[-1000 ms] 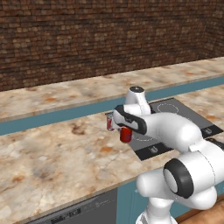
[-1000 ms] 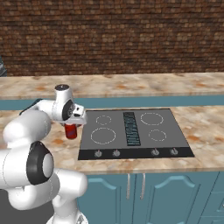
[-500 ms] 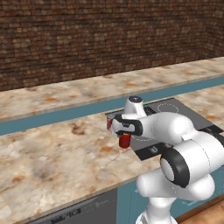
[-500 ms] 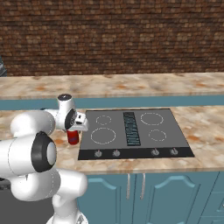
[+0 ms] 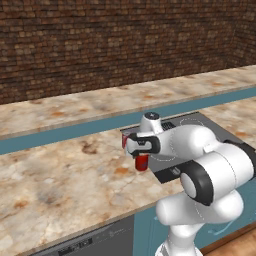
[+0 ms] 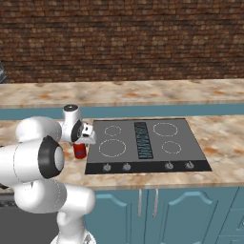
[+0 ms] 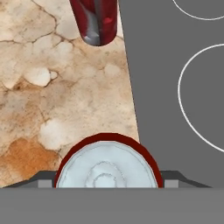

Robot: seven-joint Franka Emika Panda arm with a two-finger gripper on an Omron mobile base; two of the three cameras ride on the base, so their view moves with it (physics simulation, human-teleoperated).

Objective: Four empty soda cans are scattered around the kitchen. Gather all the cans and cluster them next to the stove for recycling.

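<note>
Broad beige marbled countertop [image 5: 60, 185] across the foreground, running under a dark red brick wall [image 5: 100, 45]. Set into it, a flat grey glass cooktop [image 6: 186, 143] with white ring outlines and small front knobs.

At the cooktop's left edge, the white arm's two-finger gripper [image 6: 81, 144], pointing down, jaws about half apart and pressed on either side of a small red cylindrical soda can with a silver top [image 6: 79, 151]. In the hand view, that silver top sits square between the finger tips, over the marble and just beside the grey glass. Cannot tell whether its base is down on the stone or a little above it.

Just beyond it, along the same edge, a second red can with a pale label mark [image 7: 97, 22], upright as far as can be judged, beside the glass and apart from the held one.

Likely the placing step, with this can about where it belongs. Risks, as a judgement:
- Letting go while the base hangs clear of the stone could tip the light, empty can, and it could roll off.
- Lifting away off-centre could drag it over.
- Drifting forward could knock the second can.
- Setting down astride the glass rim would leave it rocking.
</note>
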